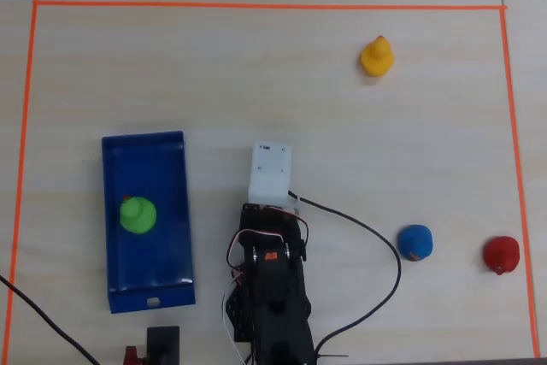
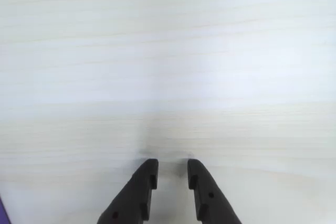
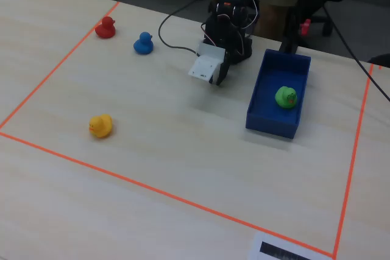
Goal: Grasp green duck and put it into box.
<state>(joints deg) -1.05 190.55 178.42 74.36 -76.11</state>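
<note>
The green duck [image 1: 137, 214] sits inside the blue box [image 1: 176, 237], near its middle; the fixed view shows the duck [image 3: 285, 97] resting on the box [image 3: 271, 123] floor. My gripper [image 2: 172, 167] is a little open, with nothing between its black fingers and only bare table beneath. In the overhead view the arm [image 1: 272, 288] is folded back right of the box, and its white wrist housing [image 1: 270, 170] hides the fingers. The gripper is apart from the box and the duck.
A yellow duck [image 1: 377, 56] stands far off at the upper right, a blue duck [image 1: 415, 242] and a red duck [image 1: 501, 254] to the arm's right. Orange tape [image 1: 256, 5] frames the work area. A black cable [image 1: 376, 237] loops beside the arm.
</note>
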